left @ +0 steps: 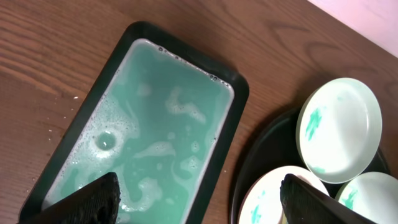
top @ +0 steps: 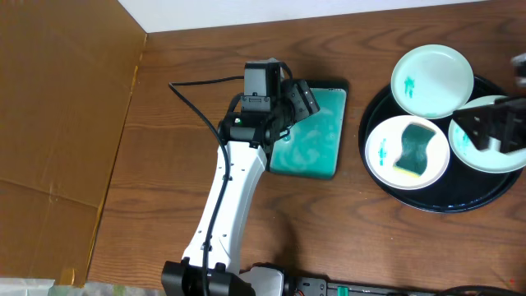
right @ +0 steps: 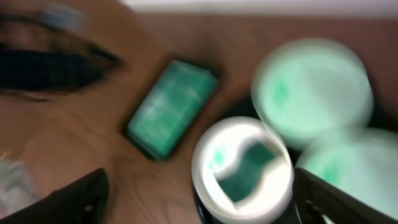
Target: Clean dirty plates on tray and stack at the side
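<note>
three plates (top: 431,78) on one tray (top: 452,194); one sponge (top: 415,150).

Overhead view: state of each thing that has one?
black tray, holds all three plates
back plate, dirty, teal smear, uncovered
front-left plate, dirty, sponge lying on it
right plate, dirty, partly under the right gripper
sponge, flat on the front-left plate, not gripped
teal rectangular tray, filled with foamy teal water
left gripper, open, above the teal rectangular tray
right gripper, open, empty, above the black tray
</note>
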Controlling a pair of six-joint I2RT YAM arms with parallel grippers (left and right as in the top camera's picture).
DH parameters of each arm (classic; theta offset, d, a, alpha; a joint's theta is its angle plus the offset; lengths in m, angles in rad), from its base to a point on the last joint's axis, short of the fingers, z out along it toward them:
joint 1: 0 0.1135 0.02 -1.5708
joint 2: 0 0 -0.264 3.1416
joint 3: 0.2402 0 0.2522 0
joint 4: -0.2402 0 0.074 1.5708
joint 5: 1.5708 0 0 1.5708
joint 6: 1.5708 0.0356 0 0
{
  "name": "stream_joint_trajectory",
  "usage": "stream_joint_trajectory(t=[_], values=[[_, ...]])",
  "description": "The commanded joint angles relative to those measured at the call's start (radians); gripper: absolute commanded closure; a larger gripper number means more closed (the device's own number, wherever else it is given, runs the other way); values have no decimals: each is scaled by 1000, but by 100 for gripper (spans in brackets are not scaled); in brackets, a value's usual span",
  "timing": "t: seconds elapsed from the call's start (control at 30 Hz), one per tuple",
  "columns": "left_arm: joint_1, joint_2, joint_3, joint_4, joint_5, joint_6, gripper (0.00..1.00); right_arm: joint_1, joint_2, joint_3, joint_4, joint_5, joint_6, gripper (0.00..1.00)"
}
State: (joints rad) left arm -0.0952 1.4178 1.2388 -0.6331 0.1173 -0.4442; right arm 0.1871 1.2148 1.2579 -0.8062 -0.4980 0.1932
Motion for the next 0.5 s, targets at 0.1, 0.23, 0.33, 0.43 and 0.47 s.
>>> stream_joint_trajectory(t=[0.1,0.23,0.33,0.43,0.47], values=[[2,3,2,-10,-5,10,17,158,295,8,-19,293,122,50],[2,3,2,-14,-5,10,17,173,430,8,-41,393,209,69],[2,3,2,-14,-5,10,17,174,501,8,-64,381,215,75],[2,3,2,-14,-5,10,17,181,537,8,-88,381,214,69],[2,3,2,-14,-5,10,17,185,549,5,-89,380,214,66]])
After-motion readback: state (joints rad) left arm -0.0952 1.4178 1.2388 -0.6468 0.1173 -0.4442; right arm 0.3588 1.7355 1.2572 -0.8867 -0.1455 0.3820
